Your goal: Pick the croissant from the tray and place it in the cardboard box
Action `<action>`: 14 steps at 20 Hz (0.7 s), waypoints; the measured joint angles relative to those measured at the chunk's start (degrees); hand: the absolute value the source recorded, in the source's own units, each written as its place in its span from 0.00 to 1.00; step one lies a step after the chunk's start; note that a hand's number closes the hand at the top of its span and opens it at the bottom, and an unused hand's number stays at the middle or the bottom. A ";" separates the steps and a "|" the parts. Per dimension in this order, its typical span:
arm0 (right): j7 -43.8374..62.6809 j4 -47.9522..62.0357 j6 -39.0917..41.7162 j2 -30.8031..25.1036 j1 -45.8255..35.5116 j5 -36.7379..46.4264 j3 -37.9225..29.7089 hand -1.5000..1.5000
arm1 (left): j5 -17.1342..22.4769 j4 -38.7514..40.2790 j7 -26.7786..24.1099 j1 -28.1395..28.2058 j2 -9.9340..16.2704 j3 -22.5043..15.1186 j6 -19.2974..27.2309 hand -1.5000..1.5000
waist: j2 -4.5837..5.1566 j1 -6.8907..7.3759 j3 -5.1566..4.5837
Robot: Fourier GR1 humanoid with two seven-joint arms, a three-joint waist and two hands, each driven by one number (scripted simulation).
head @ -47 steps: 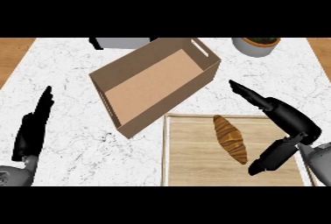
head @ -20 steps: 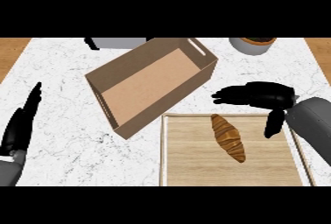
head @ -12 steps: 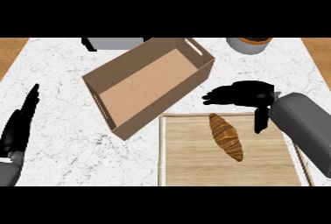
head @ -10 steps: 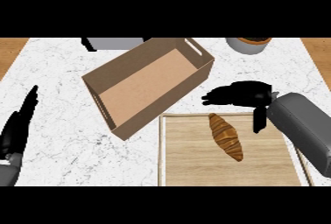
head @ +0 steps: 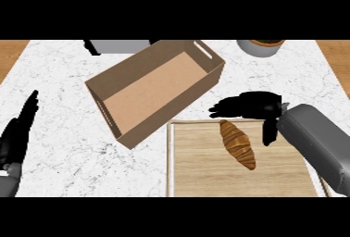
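The croissant [head: 237, 144] is seen lying at a slant on the wooden tray [head: 198, 180] in the lower right of the frame, its upper tip close to the tray's top rim; it is not yet held. The right hand [head: 249, 103] is placed just above that rim, right of centre, with its fingers stretched out toward the left and its thumb hanging down beside the croissant's right side; nothing is pinched between them. The cardboard box [head: 159, 88] is set at an angle in the upper middle of the frame, open side up, its lower corner near the tray's upper left corner. The left hand [head: 18, 134] is rested at the left edge, fingers straight and pressed together, pointing up.

The step in hand is judged to be the reach for the pick. It would be done well if the hand were lowered over the middle of the croissant, where it is thickest, with fingers on 1 long side and thumb on the other, so that the pastry is not tipped on lifting. The tray rim should be cleared by the fingertips, and the croissant lifted above the box's near wall before it is carried across.
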 measured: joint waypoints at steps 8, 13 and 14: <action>0.06 -7.85 1.65 -1.44 3.75 -1.23 0.07 0.00 | -1.70 -2.11 2.10 0.88 -0.51 1.22 -0.45 0.50 | -0.12 -0.21 -0.01; 2.01 -12.93 3.52 -3.12 5.13 -1.16 -0.30 0.00 | -3.19 -0.56 0.71 0.66 -1.88 2.13 -0.58 0.50 | -0.09 -0.33 -0.02; 2.88 -13.81 3.49 -2.99 5.82 -0.40 0.14 0.00 | -3.35 -0.74 1.05 0.52 -2.04 2.19 -0.87 0.50 | -0.10 -0.33 -0.03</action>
